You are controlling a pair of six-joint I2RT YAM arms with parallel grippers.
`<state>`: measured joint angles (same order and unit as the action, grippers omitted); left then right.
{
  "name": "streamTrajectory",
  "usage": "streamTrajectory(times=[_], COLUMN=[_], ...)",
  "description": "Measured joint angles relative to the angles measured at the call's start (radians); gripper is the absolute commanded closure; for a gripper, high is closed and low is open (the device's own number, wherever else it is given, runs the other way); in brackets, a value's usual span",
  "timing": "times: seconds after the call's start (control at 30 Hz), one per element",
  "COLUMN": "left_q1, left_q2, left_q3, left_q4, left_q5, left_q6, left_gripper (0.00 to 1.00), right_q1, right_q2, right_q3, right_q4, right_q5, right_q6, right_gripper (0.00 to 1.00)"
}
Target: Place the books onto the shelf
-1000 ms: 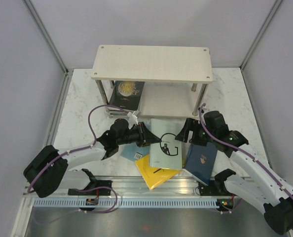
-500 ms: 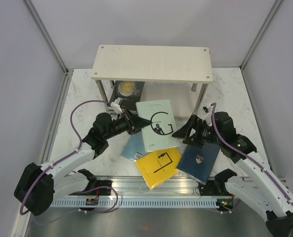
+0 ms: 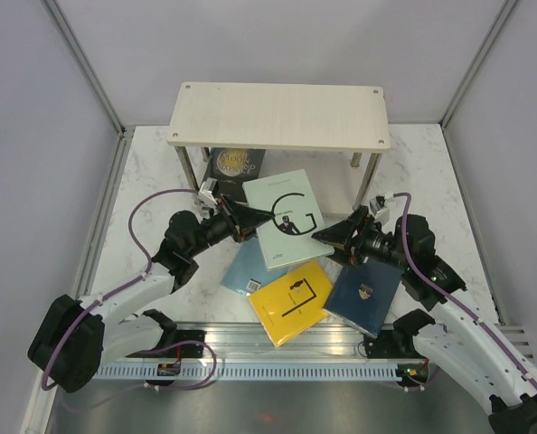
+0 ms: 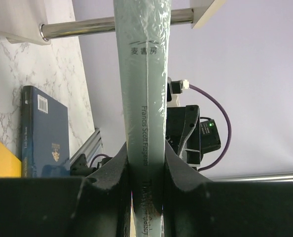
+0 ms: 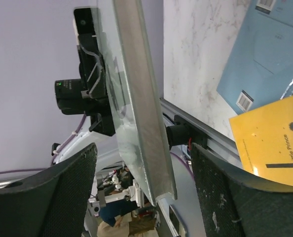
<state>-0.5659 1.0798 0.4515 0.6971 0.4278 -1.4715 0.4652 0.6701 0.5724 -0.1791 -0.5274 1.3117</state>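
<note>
My left gripper (image 3: 248, 221) is shut on the spine of the white "G" book (image 3: 287, 217) and holds it tilted above the table, in front of the shelf (image 3: 277, 116). The left wrist view has that pale spine (image 4: 145, 98) clamped between both pads of the gripper (image 4: 146, 158). My right gripper (image 3: 330, 237) is open at the book's right edge. In the right wrist view the book's edge (image 5: 141, 113) stands between the spread jaws of the gripper (image 5: 144, 148) with gaps on both sides. A dark book (image 3: 235, 166) lies on the shelf's lower board.
On the marble table (image 3: 151, 181) near the arms lie a light blue book (image 3: 247, 271), a yellow book (image 3: 291, 303) and a navy book (image 3: 366, 289). The shelf's metal posts (image 3: 355, 161) stand just behind the held book. Grey walls close off both sides.
The left gripper has raised the "G" book off the pile and carried it back toward the shelf. The right gripper has come in around the book's right edge, its jaws a little narrower.
</note>
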Motion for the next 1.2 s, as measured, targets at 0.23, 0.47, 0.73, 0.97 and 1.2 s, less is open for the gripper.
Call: streamTrajectory(times=[0.23,0.47,0.73,0.97,1.2], left_q1=[0.003,0.003,0.013,0.059,0.156], left_q2=[0.027,0.068,0.139,0.067,-0.151], left_q3=[0.0,0.005,0.09,0.249,0.332], left_q4=[0.026,0.068,0.016,-0.364,-0.775], left_q5=[-0.001,-0.003,0.022,0.099,0.098], left_q6=[-0.038,-0.057,-0.061,0.117,0.343], left_gripper=[0.98,0.98,0.51,0.17,0.11], right_q1=[0.0,0.002,0.002,0.008,-0.04], right_q2=[-0.002,0.019,0.015,0.014,0.092], right_q3=[-0.034,-0.069,-0.076,-0.077,-0.051], right_q4=[0.127,0.205,0.236,0.225,0.221], right_q5=[0.001,0.001,0.019,0.035,0.032], right_q6=[0.082,0.132,0.159,0.159,0.13], right_gripper=[0.56,0.78,1.0,1.0,1.0])
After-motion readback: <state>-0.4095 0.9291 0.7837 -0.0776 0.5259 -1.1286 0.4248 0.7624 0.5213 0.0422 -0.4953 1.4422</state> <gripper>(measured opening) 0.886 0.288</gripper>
